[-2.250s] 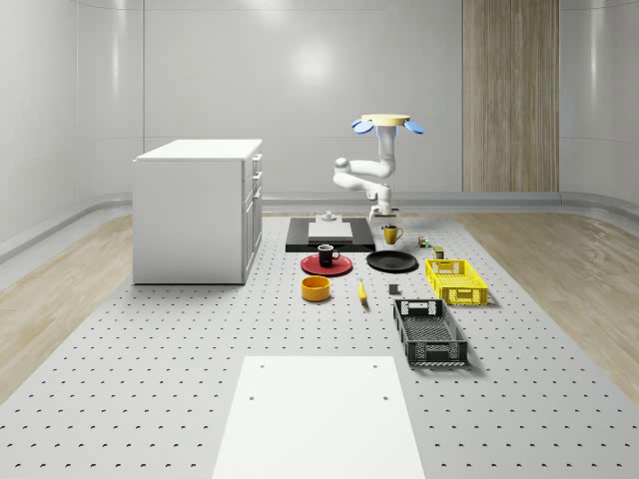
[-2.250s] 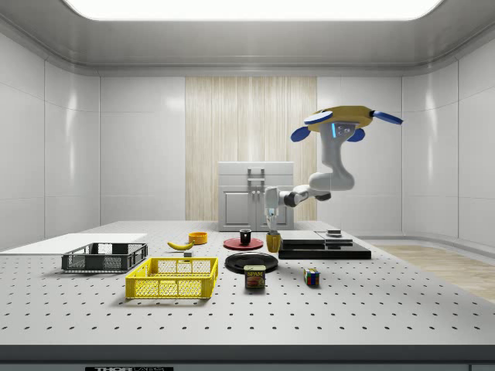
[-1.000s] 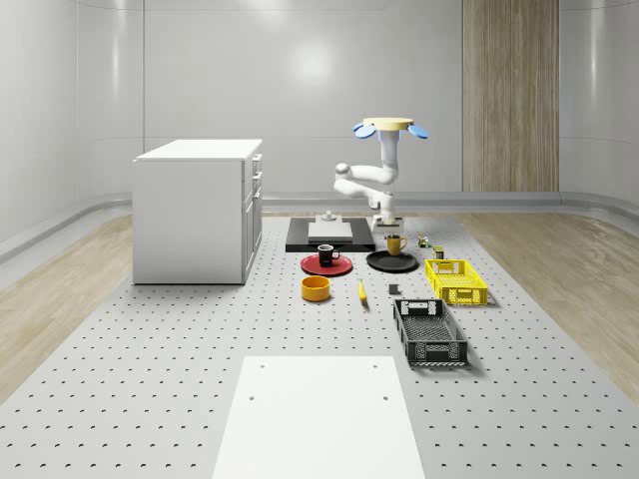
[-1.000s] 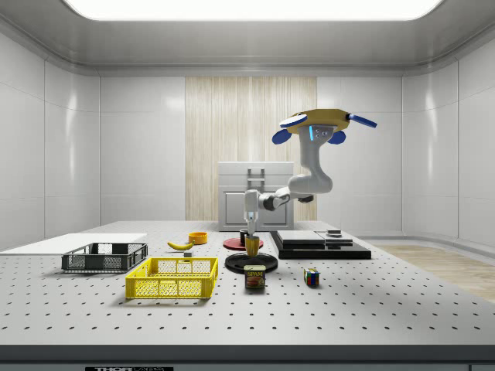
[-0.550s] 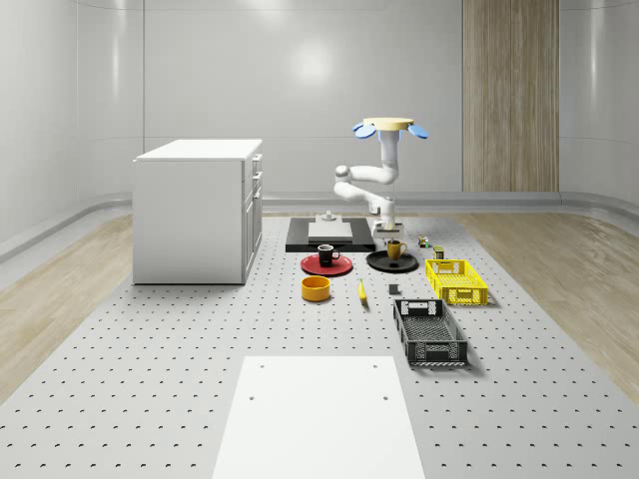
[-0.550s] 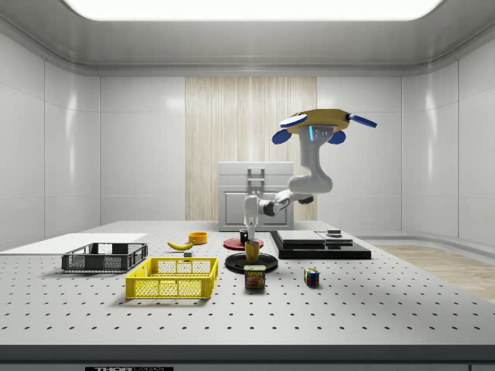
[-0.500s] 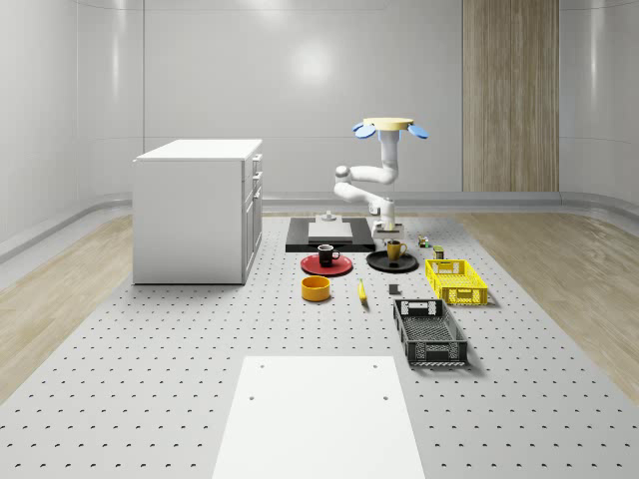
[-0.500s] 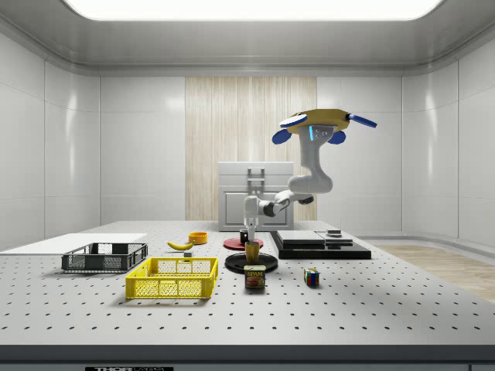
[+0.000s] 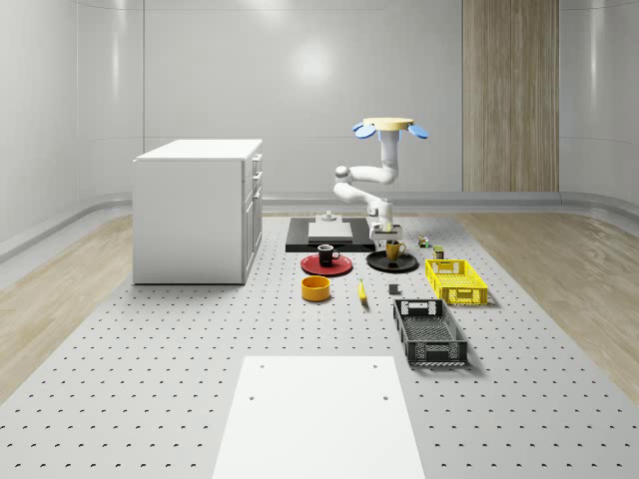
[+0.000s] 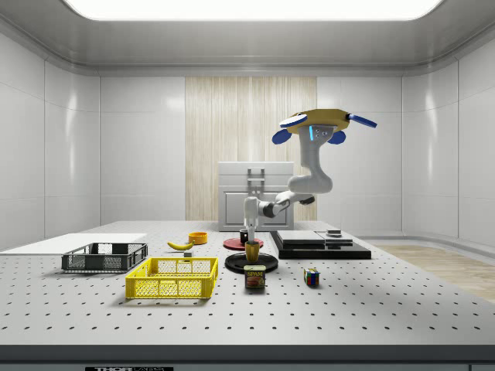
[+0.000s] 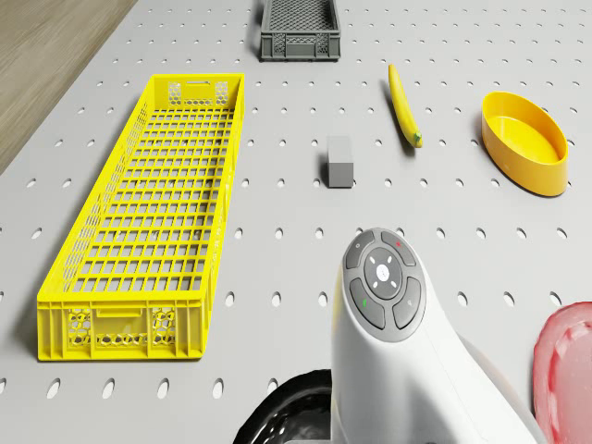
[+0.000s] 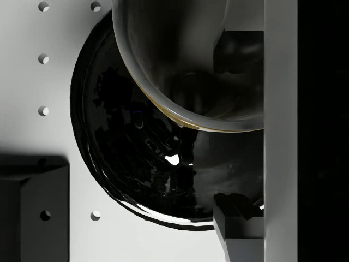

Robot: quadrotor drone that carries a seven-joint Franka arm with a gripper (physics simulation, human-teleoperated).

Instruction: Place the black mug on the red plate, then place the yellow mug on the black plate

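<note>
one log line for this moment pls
drone: hovering behind black plate | gripper: at yellow mug | yellow mug: on black plate | black mug: on red plate

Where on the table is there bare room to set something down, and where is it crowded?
Bare: the wide stretch between the white cabinet and white mat. Crowded: around the black plate, hemmed by red plate, yellow crate and orange bowl.
</note>
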